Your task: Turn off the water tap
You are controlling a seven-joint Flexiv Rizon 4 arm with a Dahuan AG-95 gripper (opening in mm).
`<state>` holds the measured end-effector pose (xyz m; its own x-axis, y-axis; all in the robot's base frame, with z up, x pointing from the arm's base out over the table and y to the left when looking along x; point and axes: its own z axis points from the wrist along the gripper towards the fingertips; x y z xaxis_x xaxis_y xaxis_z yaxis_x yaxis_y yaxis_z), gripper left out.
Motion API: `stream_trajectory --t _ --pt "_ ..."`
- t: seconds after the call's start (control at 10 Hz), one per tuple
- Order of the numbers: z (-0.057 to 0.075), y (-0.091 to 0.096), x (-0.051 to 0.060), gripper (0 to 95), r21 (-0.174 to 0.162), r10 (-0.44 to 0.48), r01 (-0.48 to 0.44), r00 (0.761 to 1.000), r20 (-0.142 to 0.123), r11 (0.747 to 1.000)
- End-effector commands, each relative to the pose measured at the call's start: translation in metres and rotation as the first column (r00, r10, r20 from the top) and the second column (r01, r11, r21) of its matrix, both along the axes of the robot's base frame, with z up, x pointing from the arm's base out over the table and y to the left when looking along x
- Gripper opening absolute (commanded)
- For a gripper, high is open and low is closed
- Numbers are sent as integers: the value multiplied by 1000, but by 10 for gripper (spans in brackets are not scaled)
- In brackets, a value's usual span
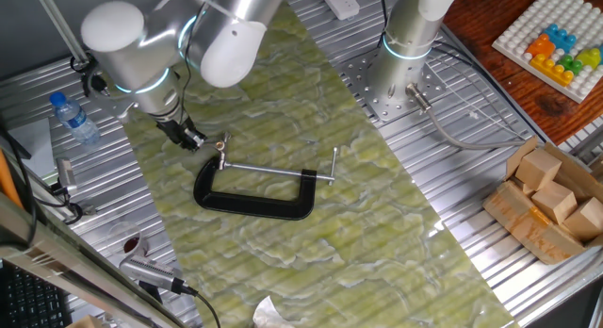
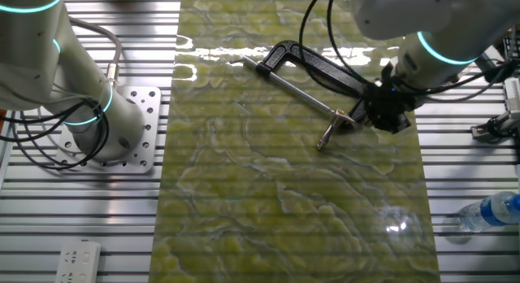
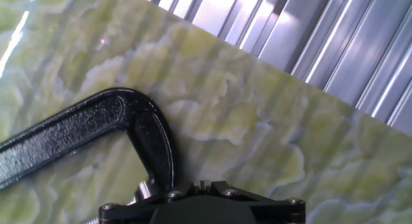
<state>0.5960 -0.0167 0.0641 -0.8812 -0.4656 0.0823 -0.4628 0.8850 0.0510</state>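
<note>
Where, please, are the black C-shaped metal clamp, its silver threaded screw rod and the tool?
black C-shaped metal clamp (image 1: 252, 204): one fixed view, lower bar.
silver threaded screw rod (image 1: 273, 170): one fixed view, mid-length.
tool (image 1: 194, 139): one fixed view, fingertips.

Two high cams plus a hand cam

Both fixed views are looking down at the green mat (image 1: 377, 224) from opposite sides, sharing the clamp (image 1: 252, 198); the hand view is sitting right up close over its black bend.

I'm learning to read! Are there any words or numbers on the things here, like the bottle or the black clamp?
No words or numbers can be read.
Bottle: its label is too small and blurred to read.
Black clamp: no writing shows on it.
Power strip: only sockets show, no readable text.
</note>
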Motion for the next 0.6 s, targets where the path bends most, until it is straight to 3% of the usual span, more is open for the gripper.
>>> stream_trajectory --t 0.1,0.6 --pt "-3 -2 -4 0 2 -4 4 1000 1 1000" --pt "-1 -7 -20 0 6 -7 7 1000 -2 1000"
